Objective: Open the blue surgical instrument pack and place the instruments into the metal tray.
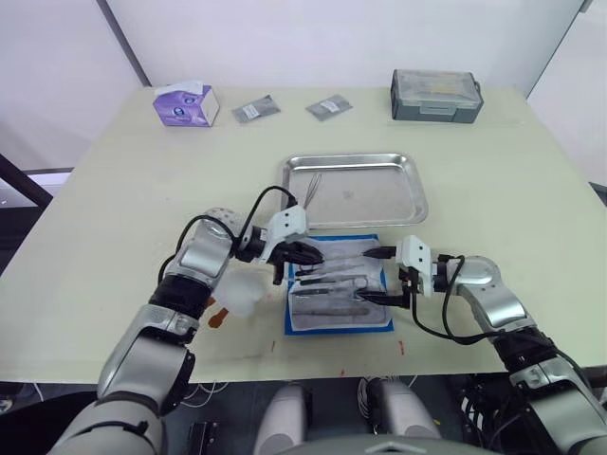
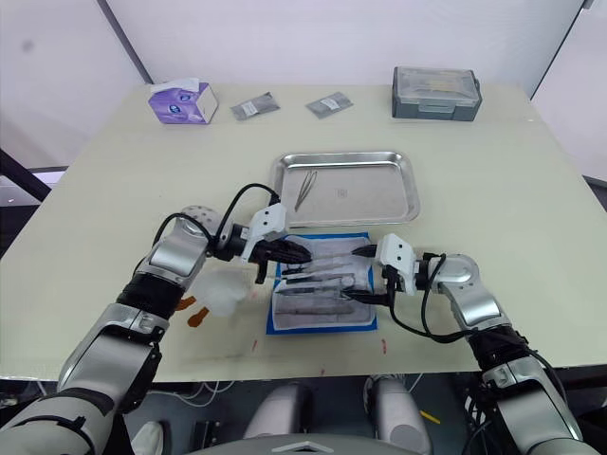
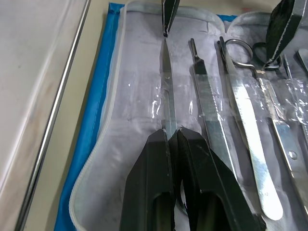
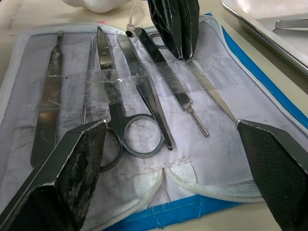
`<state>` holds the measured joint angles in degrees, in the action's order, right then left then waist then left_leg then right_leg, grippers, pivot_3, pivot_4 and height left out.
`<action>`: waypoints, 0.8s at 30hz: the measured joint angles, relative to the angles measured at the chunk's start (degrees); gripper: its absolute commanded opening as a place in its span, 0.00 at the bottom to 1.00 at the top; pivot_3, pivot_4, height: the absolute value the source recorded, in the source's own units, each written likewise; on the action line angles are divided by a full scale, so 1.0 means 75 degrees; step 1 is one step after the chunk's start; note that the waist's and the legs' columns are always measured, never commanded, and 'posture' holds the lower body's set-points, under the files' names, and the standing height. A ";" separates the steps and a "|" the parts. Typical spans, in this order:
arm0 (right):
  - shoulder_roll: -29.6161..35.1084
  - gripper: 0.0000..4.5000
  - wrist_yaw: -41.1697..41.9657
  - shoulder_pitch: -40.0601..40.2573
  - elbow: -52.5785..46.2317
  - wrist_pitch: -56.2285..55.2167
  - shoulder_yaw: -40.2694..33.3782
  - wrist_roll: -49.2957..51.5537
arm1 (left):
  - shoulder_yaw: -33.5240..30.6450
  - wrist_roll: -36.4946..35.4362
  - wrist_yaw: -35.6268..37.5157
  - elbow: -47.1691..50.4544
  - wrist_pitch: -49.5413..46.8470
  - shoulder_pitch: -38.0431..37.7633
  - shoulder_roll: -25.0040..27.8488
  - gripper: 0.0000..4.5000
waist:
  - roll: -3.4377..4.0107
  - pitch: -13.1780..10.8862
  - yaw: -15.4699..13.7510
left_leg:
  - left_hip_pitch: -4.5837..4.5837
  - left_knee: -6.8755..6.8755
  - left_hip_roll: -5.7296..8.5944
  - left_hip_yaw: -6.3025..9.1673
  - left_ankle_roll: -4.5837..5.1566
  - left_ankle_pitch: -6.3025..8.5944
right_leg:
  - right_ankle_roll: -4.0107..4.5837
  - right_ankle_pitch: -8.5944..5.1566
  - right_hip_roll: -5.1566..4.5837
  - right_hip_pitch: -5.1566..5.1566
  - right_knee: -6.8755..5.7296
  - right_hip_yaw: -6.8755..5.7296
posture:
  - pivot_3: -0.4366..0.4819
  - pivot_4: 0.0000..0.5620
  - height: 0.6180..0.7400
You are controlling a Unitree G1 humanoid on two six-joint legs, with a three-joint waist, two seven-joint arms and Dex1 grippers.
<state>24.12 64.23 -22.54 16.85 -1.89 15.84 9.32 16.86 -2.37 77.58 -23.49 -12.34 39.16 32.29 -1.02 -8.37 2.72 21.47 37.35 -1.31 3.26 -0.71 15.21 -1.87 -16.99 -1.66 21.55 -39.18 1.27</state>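
On the desk (image 1: 114, 190), the blue surgical instrument pack (image 1: 339, 286) lies opened flat just in front of the metal tray (image 1: 353, 189), its pale plastic lining facing up. Several instruments (image 4: 139, 86) rest side by side under clear strips inside the pack: scissors (image 4: 115, 115), forceps and slim handles. One thin instrument, apparently tweezers (image 2: 303, 190), already lies in the tray. The left gripper (image 3: 169, 139) sits over the pack's tray-side edge, jaws clenched on a slim pointed instrument (image 3: 167, 86). The right gripper (image 4: 173, 159) hovers at the pack's opposite end, jaws released and spread wide, grasping nothing. At the far edge of the desk stand a purple tissue box (image 1: 186, 103), two grey sachets (image 1: 256, 109) and a grey lidded box (image 1: 435, 95).
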 measured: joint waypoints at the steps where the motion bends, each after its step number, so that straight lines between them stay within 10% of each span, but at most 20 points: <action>1: 0.0000 1.00 0.0000 0.0000 0.0000 0.0000 0.0000 0.0000 | 0.0001 0.0000 0.0000 0.0000 -0.0003 0.0000 0.0001 0.01 | 0.0000 0.0000 0.0000 | 0.0000 0.0000 0.0000 0.0000 0.0000 0.0000 | 0.0000 0.0000 0.0000 0.0000 0.0000 0.0000 | 0.48 0.27 0.95; 24: -0.0028 1.00 -0.0017 0.0001 0.0000 -0.0032 0.0003 -0.0002 | 0.0311 0.0054 0.0539 0.0417 -0.1844 0.0656 0.0334 0.01 | -0.0001 -0.0003 0.0031 | 0.0005 0.0000 -0.0001 0.0004 0.0000 0.0000 | 0.0000 -0.0001 0.0005 0.0002 0.0000 -0.0003 | 0.48 0.27 0.95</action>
<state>23.91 64.10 -22.53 16.85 -2.13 15.87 9.31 19.19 -1.97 81.62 -20.37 -26.16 44.08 34.80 -1.03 -8.39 2.95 21.51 37.35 -1.32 3.29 -0.71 15.22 -1.87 -17.00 -1.62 21.57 -39.17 1.24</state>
